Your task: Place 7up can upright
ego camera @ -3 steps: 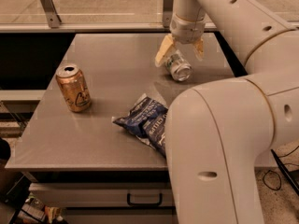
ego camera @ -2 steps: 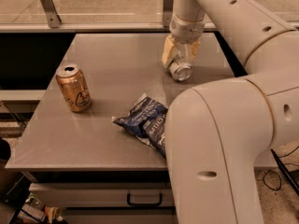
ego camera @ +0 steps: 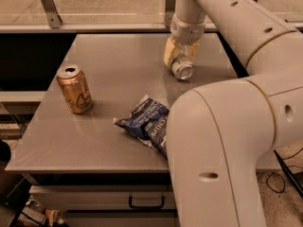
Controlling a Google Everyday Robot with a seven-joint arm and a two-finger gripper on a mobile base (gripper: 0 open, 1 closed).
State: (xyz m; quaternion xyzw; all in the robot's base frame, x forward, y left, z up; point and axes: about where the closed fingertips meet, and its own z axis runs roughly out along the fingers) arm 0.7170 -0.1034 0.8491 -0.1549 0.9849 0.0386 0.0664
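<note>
Gripper (ego camera: 181, 60) clasps tilted silver 7up can (ego camera: 183, 71) (far-right tabletop (ego camera: 118, 60)).

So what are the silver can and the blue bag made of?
The silver can, under the gripper at the table's far side, looks like shiny metal, probably aluminium: its silver top glints. The blue bag seems crinkly plastic or foil, going by its creases and sheen.

A grey counter (ego camera: 109, 141) with a handled drawer (ego camera: 94, 197) beneath stands before a glass barrier on metal posts (ego camera: 47, 6), speckled floor (ego camera: 284, 209) at right, the gripper (ego camera: 181, 61) low over the counter's far side.
</note>
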